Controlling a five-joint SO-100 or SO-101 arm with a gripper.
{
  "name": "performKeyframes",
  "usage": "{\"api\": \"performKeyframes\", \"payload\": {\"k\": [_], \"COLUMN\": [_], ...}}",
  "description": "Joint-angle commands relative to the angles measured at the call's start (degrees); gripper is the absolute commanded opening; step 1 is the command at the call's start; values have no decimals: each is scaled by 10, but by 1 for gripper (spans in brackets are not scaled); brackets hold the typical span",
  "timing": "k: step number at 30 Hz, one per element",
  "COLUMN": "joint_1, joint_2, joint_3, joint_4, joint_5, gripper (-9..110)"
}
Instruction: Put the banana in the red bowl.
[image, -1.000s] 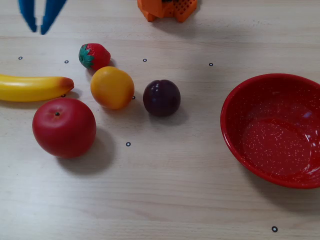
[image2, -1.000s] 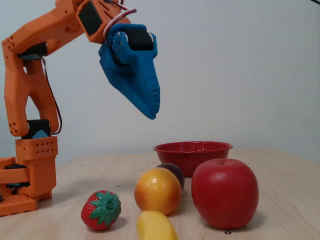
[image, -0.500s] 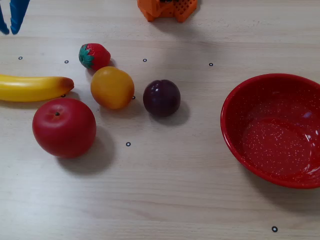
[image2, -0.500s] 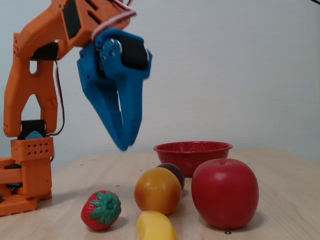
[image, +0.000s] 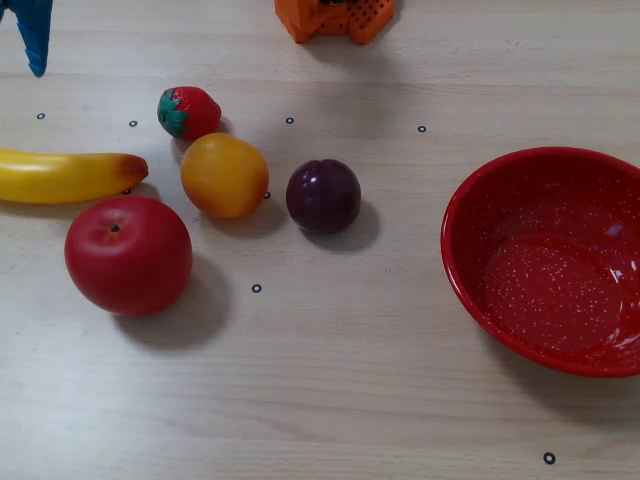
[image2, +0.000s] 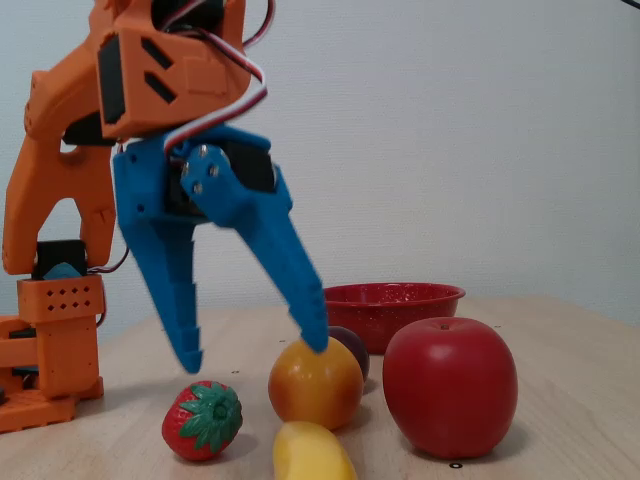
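The blue plastic hand (image2: 252, 352) hangs with its tapered fingers spread wide, holding nothing. The glossy, curved banana (image: 62, 175) lies on the pale wood-grain surface (image: 330, 380), at nine o'clock from the round, speckled red bowl (image: 470, 270).

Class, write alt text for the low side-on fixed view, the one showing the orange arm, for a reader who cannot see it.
An orange robot arm holds its blue gripper wide open, pointing down above a toy strawberry and an orange on a wooden table. A red apple sits at right, the banana tip at the bottom edge, a plum and the red bowl behind.
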Motion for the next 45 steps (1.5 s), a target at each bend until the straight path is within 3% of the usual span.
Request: {"api": "performKeyframes", "payload": {"k": [1,15,28,31,38,45], "joint_1": [-23,-7,48,50,40,33], "joint_2": [11,-126,-186,-190,-171,-113], "joint_3": [-61,-141,-150,-150,-150,-142], "joint_4": [12,-47,-81,-90,-111,-98], "joint_5": [44,165,151,149,135,112], "gripper": [46,51,52,45,1,0]}}
